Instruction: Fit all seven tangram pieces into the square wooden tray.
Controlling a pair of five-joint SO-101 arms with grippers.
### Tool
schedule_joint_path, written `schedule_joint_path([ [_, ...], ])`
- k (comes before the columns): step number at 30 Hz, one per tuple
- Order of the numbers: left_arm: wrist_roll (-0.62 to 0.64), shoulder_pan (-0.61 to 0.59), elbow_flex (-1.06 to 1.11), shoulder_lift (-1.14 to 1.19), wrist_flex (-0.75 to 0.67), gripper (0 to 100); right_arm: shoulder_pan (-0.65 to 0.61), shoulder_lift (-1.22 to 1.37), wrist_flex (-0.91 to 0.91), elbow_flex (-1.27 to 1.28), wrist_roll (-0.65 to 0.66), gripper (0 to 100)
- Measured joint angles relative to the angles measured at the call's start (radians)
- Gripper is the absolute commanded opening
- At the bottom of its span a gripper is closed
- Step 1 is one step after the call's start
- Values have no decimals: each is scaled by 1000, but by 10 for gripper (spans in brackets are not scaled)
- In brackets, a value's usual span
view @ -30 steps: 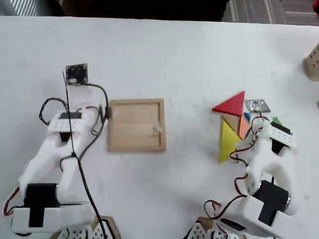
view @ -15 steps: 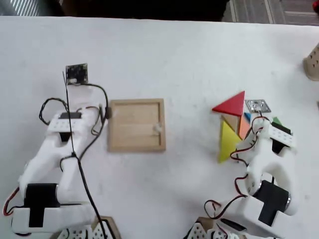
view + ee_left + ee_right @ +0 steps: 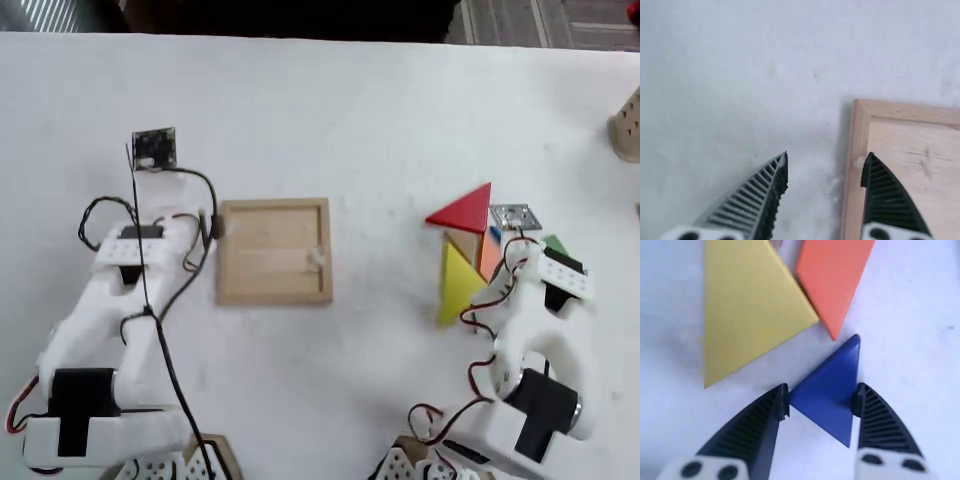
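The square wooden tray (image 3: 272,288) lies left of the table's middle, with no coloured piece in it. My left gripper (image 3: 212,226) is open at the tray's left rim (image 3: 854,150), one finger outside it and one over the tray floor. The tangram pieces lie at the right: a red triangle (image 3: 463,210), a yellow triangle (image 3: 455,282) (image 3: 745,305), an orange piece (image 3: 488,257) (image 3: 835,275) and a green piece (image 3: 553,243). My right gripper (image 3: 498,238) (image 3: 821,396) is shut on the blue triangle (image 3: 832,390), which lies flat on the table with both fingertips touching it.
A small whitish bit (image 3: 316,257) lies inside the tray near its right wall. A pegged wooden object (image 3: 627,125) stands at the right edge. Black cables (image 3: 150,300) run over the left arm. White table spreads between tray and pieces.
The right arm has shifted slightly toward the pieces, its wrist board sitting a little lower and nearer the red triangle. The left arm and tray have not moved.
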Motion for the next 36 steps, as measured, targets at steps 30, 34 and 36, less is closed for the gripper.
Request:
schedule_joint_path([
  [30,0,0,0,0,0,247,-133,-150,222,-41,-77,170],
  [34,0,0,0,0,0,247,-230,-150,293,-117,-137,170],
  [36,0,0,0,0,0,247,-284,-150,318,-160,-169,170],
])
